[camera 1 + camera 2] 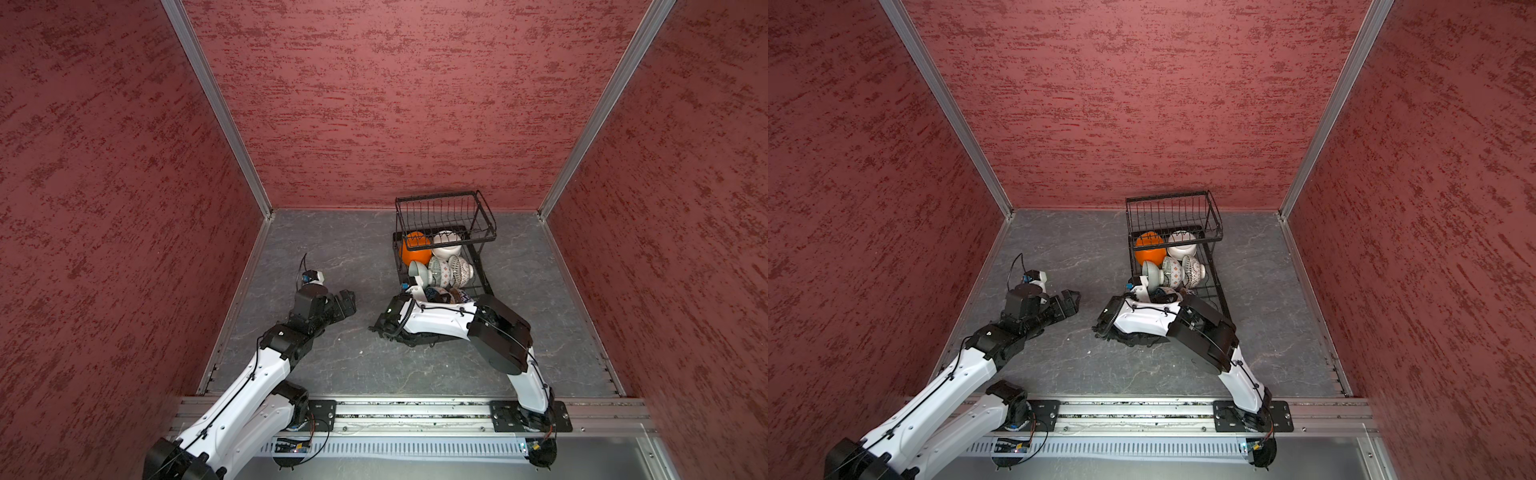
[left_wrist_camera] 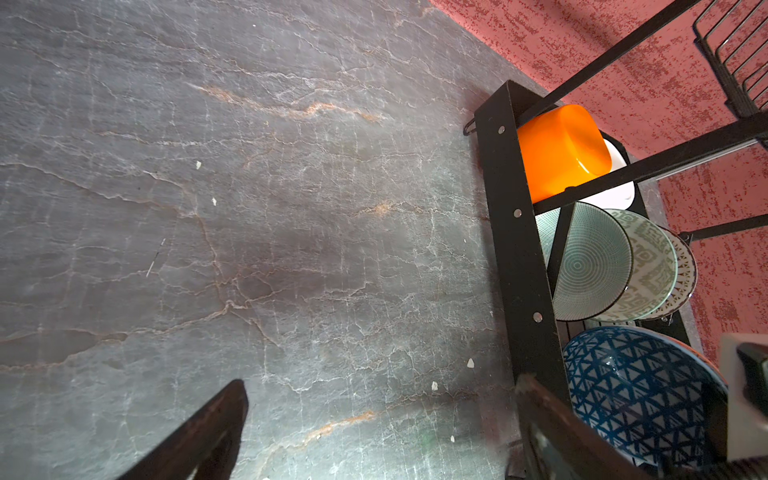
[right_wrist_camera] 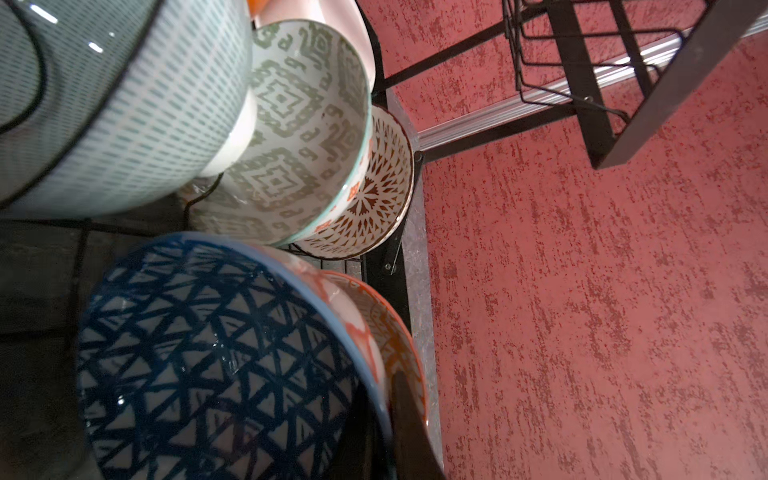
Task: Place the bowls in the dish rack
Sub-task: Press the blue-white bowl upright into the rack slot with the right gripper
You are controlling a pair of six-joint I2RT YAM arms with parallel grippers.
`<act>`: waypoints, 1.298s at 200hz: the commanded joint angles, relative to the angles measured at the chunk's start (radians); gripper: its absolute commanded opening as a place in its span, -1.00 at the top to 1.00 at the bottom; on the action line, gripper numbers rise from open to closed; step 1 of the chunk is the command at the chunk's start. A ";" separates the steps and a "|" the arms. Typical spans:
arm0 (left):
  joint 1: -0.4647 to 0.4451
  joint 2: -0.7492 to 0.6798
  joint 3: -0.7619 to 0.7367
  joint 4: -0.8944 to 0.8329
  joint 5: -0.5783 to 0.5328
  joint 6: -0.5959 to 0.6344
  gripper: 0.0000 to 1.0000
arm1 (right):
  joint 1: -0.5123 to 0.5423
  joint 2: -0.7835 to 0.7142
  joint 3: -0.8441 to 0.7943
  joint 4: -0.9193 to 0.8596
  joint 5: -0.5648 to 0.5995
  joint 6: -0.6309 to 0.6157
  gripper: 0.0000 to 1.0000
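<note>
The black wire dish rack [image 1: 444, 198] [image 1: 1173, 198] stands at the back right in both top views. On its lower base lean an orange bowl [image 1: 413, 247], a white bowl [image 1: 446, 245], a grey-green bowl [image 1: 417, 270] and two patterned bowls [image 1: 451, 272]. At the rack's near end my right gripper [image 3: 384, 415] is shut on the rim of a blue-patterned bowl [image 3: 208, 365] [image 1: 440, 296]. This bowl leans against a red-orange patterned bowl [image 3: 390, 332]. My left gripper [image 1: 347, 301] [image 2: 380, 384] is open and empty over the bare table, left of the rack.
Red textured walls close in the grey stone-look table [image 1: 332, 249] on three sides. The rack's raised basket [image 1: 457, 220] hangs over the far bowls. The rack's black side bar [image 2: 515, 249] lies well to the right of my left gripper's fingers.
</note>
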 commanded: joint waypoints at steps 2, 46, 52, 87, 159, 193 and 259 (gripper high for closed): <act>0.010 -0.004 -0.009 0.020 0.008 0.017 -0.99 | -0.017 -0.044 0.013 -0.038 0.016 0.052 1.00; 0.015 0.007 -0.009 0.027 0.011 0.019 -0.99 | -0.021 0.005 0.021 -0.040 0.034 0.047 1.00; 0.016 0.009 -0.009 0.028 0.014 0.021 -0.99 | -0.022 0.012 0.020 -0.039 0.036 0.047 1.00; 0.019 0.021 -0.010 0.038 0.018 0.020 -0.99 | -0.020 0.061 0.035 -0.036 0.032 0.049 1.00; 0.028 0.023 -0.014 0.039 0.022 0.025 -0.99 | -0.009 0.098 0.046 0.039 -0.016 0.016 1.00; 0.031 0.022 -0.020 0.042 0.025 0.022 -0.99 | -0.004 0.117 0.055 0.116 -0.042 -0.054 1.00; 0.039 0.019 -0.027 0.038 0.027 0.026 -0.99 | 0.000 0.153 0.063 0.140 -0.053 -0.070 1.00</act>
